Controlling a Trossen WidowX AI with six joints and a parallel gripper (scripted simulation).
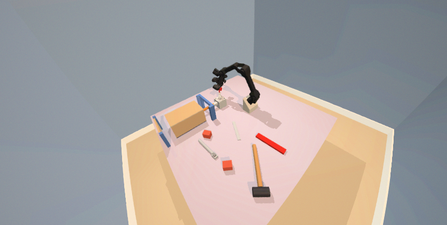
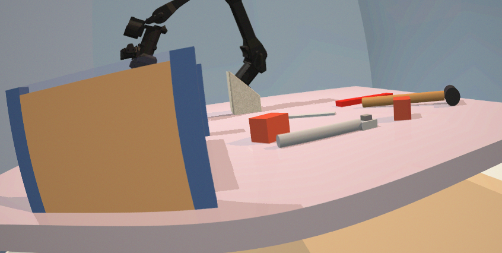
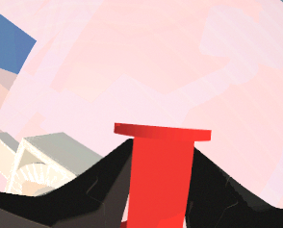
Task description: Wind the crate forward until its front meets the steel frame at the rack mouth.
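The tan crate sits flat in the clear-panelled cubby. An orange strap runs from its front through the blue steel frame to the pale winch. A gap shows between crate front and frame. The winch handle stands on top of the winch; its red grip points up. My gripper is shut on this grip, above the winch. In the exterior view my gripper is partly behind the cubby. The square key's seating is hidden.
A red block and a grey tool with a square stub lie near the cubby. Beyond are another red block, a pale strip, a red bar and a mallet.
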